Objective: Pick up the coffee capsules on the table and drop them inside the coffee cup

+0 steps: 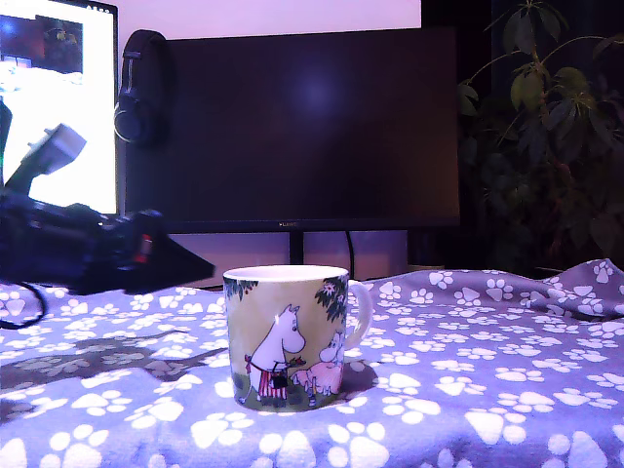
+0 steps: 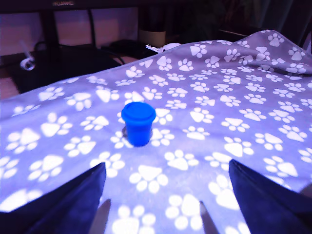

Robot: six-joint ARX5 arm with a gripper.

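My gripper (image 2: 163, 204) hangs over the table (image 2: 253, 97) with its two dark fingers (image 2: 73, 204) spread wide, nothing between them. Ahead of the gap, apart from both fingers, a single capsule (image 2: 138, 123) stands on the paw-print cloth with its flared rim up; it reads bright blue in my wrist view. From the exterior view, the arm (image 1: 88, 244) comes in low from that view's left edge of the table, its tip short of the mug (image 1: 289, 336). The mug stands upright near the table's front edge, handle toward the exterior view's right. Behind the table's far edge sit a dark monitor (image 1: 302, 127), headphones (image 1: 139, 88) and a houseplant (image 1: 556, 127).
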